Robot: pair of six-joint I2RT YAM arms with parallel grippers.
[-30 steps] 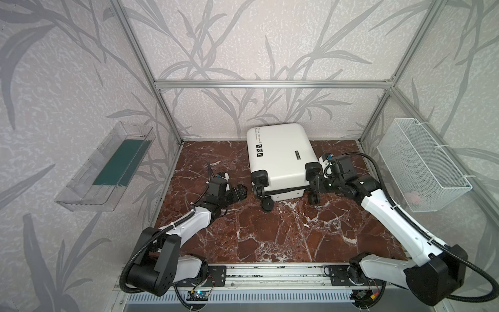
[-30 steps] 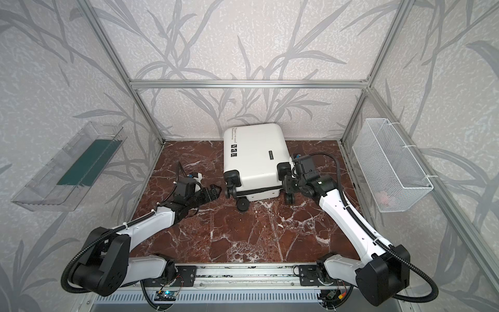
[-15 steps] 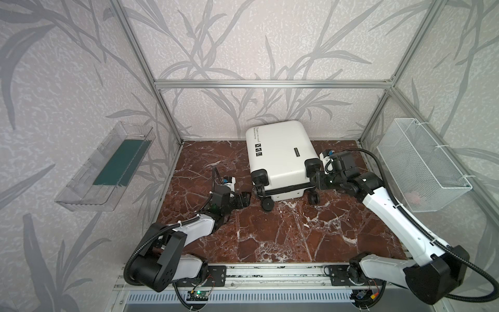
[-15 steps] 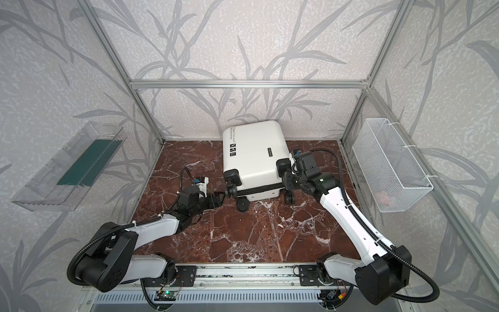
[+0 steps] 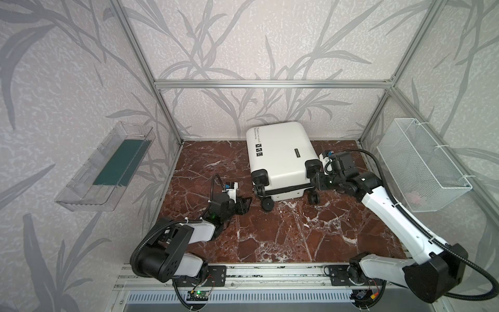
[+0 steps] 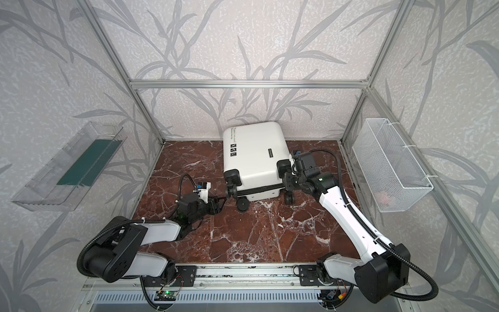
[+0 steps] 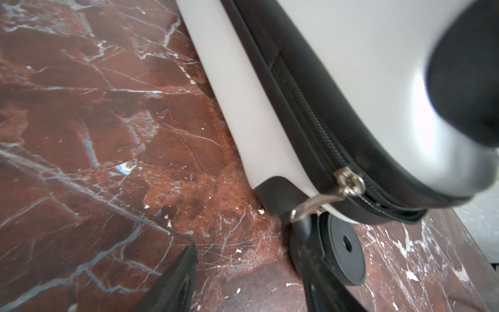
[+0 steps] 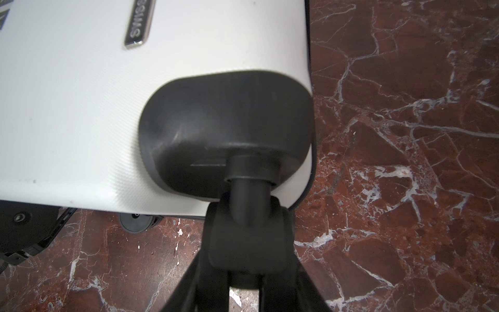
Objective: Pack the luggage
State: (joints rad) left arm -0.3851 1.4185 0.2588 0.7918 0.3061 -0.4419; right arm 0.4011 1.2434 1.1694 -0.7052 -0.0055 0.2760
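Observation:
The luggage [image 5: 280, 159] [image 6: 256, 159], a white hard-shell suitcase, lies closed on the marble floor near the back wall, its black wheels toward the front. My right gripper [image 5: 314, 181] [image 8: 247, 259] is shut on the right upper wheel [image 8: 248, 229]. My left gripper [image 5: 247, 204] [image 7: 251, 270] hovers low over the floor just left of the luggage's front left corner, open with nothing between its fingers. In the left wrist view the metal zipper pull [image 7: 318, 200] hangs at that corner above a lower wheel [image 7: 343, 259], which sits right beside one finger.
A clear plastic tray [image 5: 81, 189] holding a flat green item hangs on the left wall. A white wire-mesh basket [image 5: 421, 164] with something pink in it hangs on the right wall. Aluminium frame posts stand at the back corners, and a mounting rail [image 5: 270, 272] runs along the front.
My left arm has dropped lower and its gripper has slid slightly toward the front and right, with the jaws narrowing. The right gripper keeps its hold on the wheel.

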